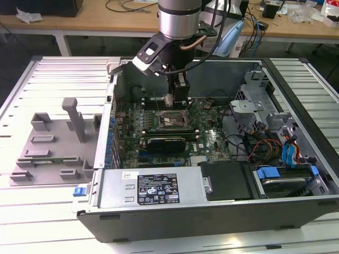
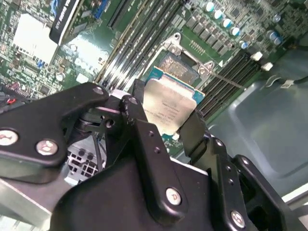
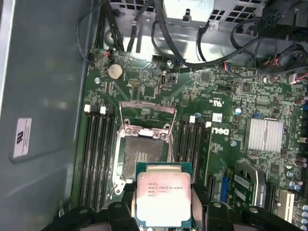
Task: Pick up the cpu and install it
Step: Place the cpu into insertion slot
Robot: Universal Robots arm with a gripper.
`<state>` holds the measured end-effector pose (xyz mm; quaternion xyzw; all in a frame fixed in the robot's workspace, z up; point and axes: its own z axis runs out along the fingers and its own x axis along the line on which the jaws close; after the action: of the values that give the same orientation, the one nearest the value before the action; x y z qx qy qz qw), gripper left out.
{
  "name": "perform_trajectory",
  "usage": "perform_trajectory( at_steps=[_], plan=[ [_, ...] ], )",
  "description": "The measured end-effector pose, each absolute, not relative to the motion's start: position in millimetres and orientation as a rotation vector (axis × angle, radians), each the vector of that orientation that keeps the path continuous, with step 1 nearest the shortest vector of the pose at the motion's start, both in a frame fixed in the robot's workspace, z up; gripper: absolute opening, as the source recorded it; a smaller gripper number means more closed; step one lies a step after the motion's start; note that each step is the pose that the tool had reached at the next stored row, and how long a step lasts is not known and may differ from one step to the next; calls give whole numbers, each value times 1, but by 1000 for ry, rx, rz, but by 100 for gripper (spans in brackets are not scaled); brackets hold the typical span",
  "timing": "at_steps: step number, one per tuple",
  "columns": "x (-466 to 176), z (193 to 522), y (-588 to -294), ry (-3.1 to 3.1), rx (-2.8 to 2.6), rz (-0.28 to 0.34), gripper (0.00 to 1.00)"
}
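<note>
While the arm hangs down inside the open grey metal computer case (image 1: 299,100), the small flat square cpu (image 3: 163,195), with its silver-grey metal lid and thin greenish rim, is seen clamped in the black two-fingered gripper (image 3: 163,204). Two opposite edges of the chip are pinched by the black fingers (image 3: 126,206), so the jaws are drawn in narrow, to the chip's own width. And there it is in the second wrist view as well: the cpu (image 2: 168,106) is held flat, lid turned toward the cameras, by the gripper (image 2: 166,113). It is carried over the green printed motherboard (image 3: 231,106), just above the black-framed square socket (image 3: 142,156), whose bed of contacts is left bare; the chip is not seated in it. The cpu is nearly square, yet its slightly longer side is lined up along the long black memory slots (image 3: 98,154), and its edges are kept parallel with the socket frame. In the exterior view the gripper (image 1: 177,100) is found directly over the socket (image 1: 172,120). Well off to the exterior view's left, a grey plastic fixture tray (image 1: 47,153) is laid on the white slatted table (image 1: 53,74) beside the case.
</note>
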<state>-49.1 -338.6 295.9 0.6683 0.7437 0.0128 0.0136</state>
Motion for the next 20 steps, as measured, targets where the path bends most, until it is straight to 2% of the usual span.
perform_trajectory(
  at_steps=[20],
  plan=[
    [-45, 261, -332, 2262, 2144, 44, 54]
  ],
)
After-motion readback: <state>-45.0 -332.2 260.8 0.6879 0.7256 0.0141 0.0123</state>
